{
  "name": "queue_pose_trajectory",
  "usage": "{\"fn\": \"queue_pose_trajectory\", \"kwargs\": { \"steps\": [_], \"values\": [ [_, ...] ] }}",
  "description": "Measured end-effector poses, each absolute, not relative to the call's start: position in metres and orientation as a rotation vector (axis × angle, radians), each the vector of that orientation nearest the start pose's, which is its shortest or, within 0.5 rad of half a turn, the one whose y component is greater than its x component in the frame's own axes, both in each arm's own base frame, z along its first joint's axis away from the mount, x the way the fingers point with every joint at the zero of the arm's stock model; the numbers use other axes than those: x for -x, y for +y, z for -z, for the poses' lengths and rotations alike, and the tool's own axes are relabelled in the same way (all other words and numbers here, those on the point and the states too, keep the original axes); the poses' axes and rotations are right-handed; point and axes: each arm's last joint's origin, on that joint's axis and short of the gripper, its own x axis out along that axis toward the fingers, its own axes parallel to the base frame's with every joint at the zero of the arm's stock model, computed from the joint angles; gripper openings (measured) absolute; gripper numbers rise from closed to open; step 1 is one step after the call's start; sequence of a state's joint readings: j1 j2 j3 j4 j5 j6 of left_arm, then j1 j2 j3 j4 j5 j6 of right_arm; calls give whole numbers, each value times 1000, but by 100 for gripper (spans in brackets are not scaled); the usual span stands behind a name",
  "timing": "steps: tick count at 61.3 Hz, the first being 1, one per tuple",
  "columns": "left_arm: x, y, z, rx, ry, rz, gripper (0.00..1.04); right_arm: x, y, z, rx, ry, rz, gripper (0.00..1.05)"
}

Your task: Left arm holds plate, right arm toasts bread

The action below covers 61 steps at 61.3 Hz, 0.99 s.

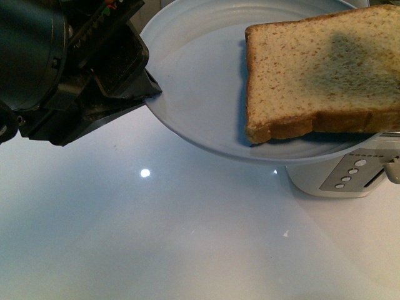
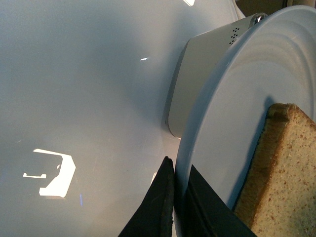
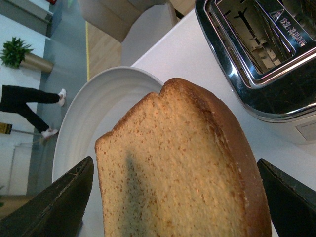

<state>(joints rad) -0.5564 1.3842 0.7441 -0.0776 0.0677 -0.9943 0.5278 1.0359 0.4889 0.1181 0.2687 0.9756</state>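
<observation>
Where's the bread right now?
Front view, right side: the bread lies on the plate, which the left gripper holds by its rim, next to the toaster.

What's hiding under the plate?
The white table, and lower down a white toaster. In the front view the plate covers the toaster's top, so only its button side shows.

The plate (image 1: 194,81) looked like smooth glazed ceramic with a soft sheen and faint ridges, while the bread (image 1: 319,69) had a dry, porous, speckled crumb and a darker crust. The toaster (image 3: 276,98) wore mirror-polished metal around its slots over a matt pale plastic body, the table (image 1: 156,250) was glossy white with lamp glints, and the left gripper (image 2: 180,192) had matt black, faintly scuffed fingers (image 2: 158,217)
</observation>
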Motion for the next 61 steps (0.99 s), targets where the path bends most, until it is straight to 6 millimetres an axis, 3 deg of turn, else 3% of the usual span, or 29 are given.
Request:
{"fn": "queue_pose_trajectory", "kwargs": {
  "steps": [5, 18, 25, 38, 49, 61],
  "values": [
    [-233, -148, -201, 746, 931, 194, 3, -188, 100, -215, -804, 481, -35, 92],
    [-233, -148, -201, 750, 931, 192, 3, -189, 97, -214, -820, 478, -18, 59],
    [-233, -148, -201, 756, 933, 190, 3, -190, 96, -215, -830, 477, -15, 35],
    [-233, -147, -201, 761, 936, 192, 3, -190, 93, -223, -843, 460, -34, 5],
    [-234, -147, -201, 765, 935, 189, 3, -197, 89, -250, -831, 396, -65, 4],
    [-233, -144, -202, 771, 931, 186, 3, -218, 70, -306, -719, 233, -39, 4]
  ]
}}
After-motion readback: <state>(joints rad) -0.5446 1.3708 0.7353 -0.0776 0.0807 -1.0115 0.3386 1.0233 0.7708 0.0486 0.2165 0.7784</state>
